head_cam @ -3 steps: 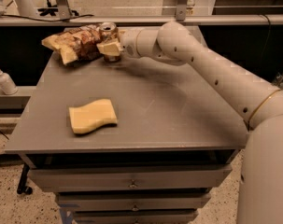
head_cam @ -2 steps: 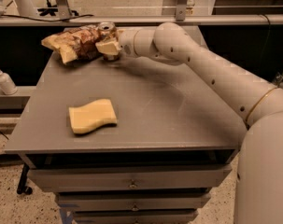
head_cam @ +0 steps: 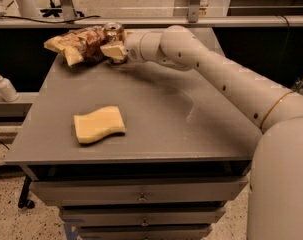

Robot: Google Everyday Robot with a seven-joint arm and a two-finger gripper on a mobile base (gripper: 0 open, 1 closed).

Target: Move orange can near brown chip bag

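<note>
The orange can (head_cam: 112, 31) stands upright at the table's far left, and its silver top, upper side and base show. My gripper (head_cam: 114, 49) reaches in from the right and is opening around the can, with a tan finger (head_cam: 113, 50) across the can's front. The brown chip bag (head_cam: 79, 43) lies crinkled just left of the can, touching or nearly touching it. The can's middle is hidden behind the gripper.
A pale-yellow wavy sponge (head_cam: 99, 124) lies on the grey table (head_cam: 191, 134) nearer the front left. My arm (head_cam: 226, 84) crosses the table's right half. A white pump bottle (head_cam: 4, 85) stands off the table to the left. Drawers sit below the table top.
Almost nothing has changed, except that my gripper has opened. The gripper and can stay beside the chip bag, shifted only a touch.
</note>
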